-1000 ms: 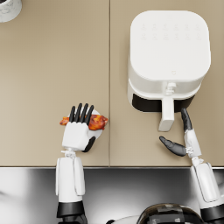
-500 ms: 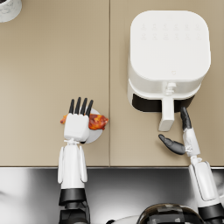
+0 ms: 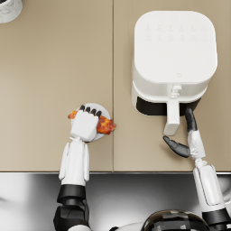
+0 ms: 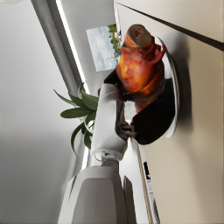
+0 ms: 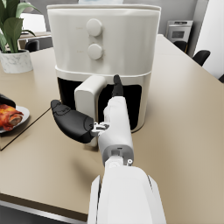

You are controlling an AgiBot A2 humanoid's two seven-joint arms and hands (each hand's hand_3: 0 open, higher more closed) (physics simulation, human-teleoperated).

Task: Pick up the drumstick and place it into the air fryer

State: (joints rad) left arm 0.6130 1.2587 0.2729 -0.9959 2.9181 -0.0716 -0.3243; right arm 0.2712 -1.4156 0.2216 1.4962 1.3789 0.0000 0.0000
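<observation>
Where: glazed reddish-brown drumstick [image 3: 104, 125] lies on small round white plate [image 3: 103, 109], well apart from boxy white air fryer [image 3: 173, 58] | left hand [image 3: 85, 124]: covers drumstick, grasp cannot be told | right hand [image 3: 186, 135]: released, fingers spread beside fryer's white drawer handle [image 3: 172, 118] | Risk: loose grasp lets glazed meat slip; drawer seems shut, could block placement.

You can't really see the middle of the drumstick [image 3: 105, 125] from the head view, the left hand [image 3: 85, 124] sits right over it; beyond the fingertips only a sliver of plate [image 3: 103, 109] shows. The plant pot [image 3: 9, 9] is cropped at the corner
</observation>
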